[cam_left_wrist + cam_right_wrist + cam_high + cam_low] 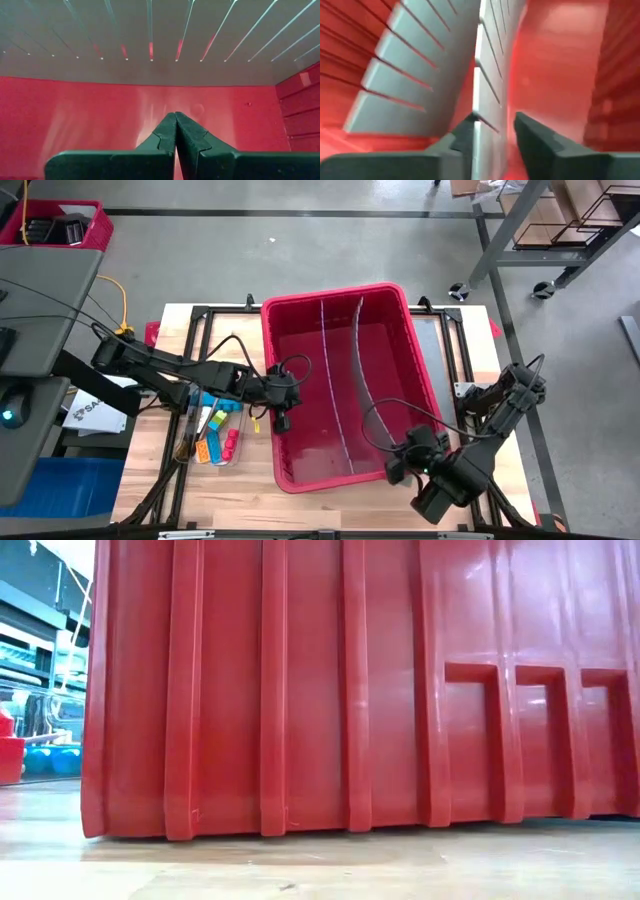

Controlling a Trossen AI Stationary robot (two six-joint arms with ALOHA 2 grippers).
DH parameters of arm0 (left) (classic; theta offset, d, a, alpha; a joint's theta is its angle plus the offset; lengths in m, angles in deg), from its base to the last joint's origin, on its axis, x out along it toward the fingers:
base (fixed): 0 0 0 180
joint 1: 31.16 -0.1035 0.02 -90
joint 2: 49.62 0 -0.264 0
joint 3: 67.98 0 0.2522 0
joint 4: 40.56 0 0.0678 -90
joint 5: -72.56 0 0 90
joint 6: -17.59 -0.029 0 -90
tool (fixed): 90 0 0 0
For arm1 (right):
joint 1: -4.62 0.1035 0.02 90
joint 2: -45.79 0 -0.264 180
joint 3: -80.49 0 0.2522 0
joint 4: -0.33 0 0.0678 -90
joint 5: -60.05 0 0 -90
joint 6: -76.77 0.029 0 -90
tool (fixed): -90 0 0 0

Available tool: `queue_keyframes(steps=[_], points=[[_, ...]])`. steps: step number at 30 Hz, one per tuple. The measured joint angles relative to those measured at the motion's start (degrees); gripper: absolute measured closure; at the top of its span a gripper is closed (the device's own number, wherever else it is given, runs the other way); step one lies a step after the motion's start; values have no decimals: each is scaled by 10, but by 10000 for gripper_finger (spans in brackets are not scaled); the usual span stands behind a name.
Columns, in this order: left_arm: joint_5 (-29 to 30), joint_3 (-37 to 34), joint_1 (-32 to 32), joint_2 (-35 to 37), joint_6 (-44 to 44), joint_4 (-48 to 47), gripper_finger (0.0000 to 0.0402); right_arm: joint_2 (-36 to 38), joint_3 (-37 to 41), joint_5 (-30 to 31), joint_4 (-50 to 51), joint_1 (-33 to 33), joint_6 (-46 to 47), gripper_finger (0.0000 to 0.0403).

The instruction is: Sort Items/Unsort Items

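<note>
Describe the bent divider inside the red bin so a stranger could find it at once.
Start at the large red bin in the middle of the wooden table. Inside it stand two thin grey divider panels running front to back. The bent divider is the one nearer the right gripper: it curves in a bow, while its neighbour, the straight divider, runs in a straight line.

Only one bit of lettering anywhere: a white sheet [95, 412] lying off the left edge of the tabletop, half under the left arm, printed with dark capitals starting "SA" (rest hidden, too small to finish). Nothing readable on the red bin [345, 320] or elsewhere.
</note>
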Motion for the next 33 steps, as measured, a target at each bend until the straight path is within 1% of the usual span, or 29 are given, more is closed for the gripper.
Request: queue_keyframes(steps=[3, 6, 8, 12, 15, 17, 19, 21, 22, 24, 25, 26, 29, 31, 33], points=[[-1, 0, 0, 0, -1, 0, 401, 2, -5, -51, 0, 0, -3, 221], [-1, 0, 0, 0, -2, 0, 401, 13, -27, -58, 7, 0, -45, 187], [-1, 0, -1, 0, -2, 0, 402, 22, -46, -57, 24, -1, -71, 178], [-1, 0, -2, 0, -4, 0, 401, 38, -86, -56, 55, -6, -119, 177], [-1, 0, -4, 0, -18, -1, 401, 55, -105, -22, 54, -21, -169, 178], [1, 0, -6, 2, -29, -1, 401, 60, -118, 13, 53, -48, -235, 180], [1, 0, -8, 6, -36, -3, 402, 60, -132, 16, 50, -94, -331, 195], [2, -1, -8, 19, -38, -4, 402, 60, -142, -13, 24, -159, -453, 234], [2, -1, -9, 31, -44, -4, 401, 60, -144, -28, -6, -191, -519, 263], [7, -1, -9, 60, -60, 2, 402, 60, -145, -53, -77, -254, -649, 338], [17, -1, -9, 76, -64, 3, 401, 59, -145, -62, -116, -282, -711, 369], [31, -1, -9, 91, -67, 2, 402, 59, -144, -71, -151, -309, -766, 384], [84, -1, -9, 137, -84, 1, 401, 59, -144, -110, -219, -391, -889, 389], [117, -1, -9, 167, -92, -2, 401, 56, -144, -167, -229, -453, -948, 399], [144, -1, -9, 195, -90, -7, 401, 47, -144, -224, -229, -513, -977, 399]])
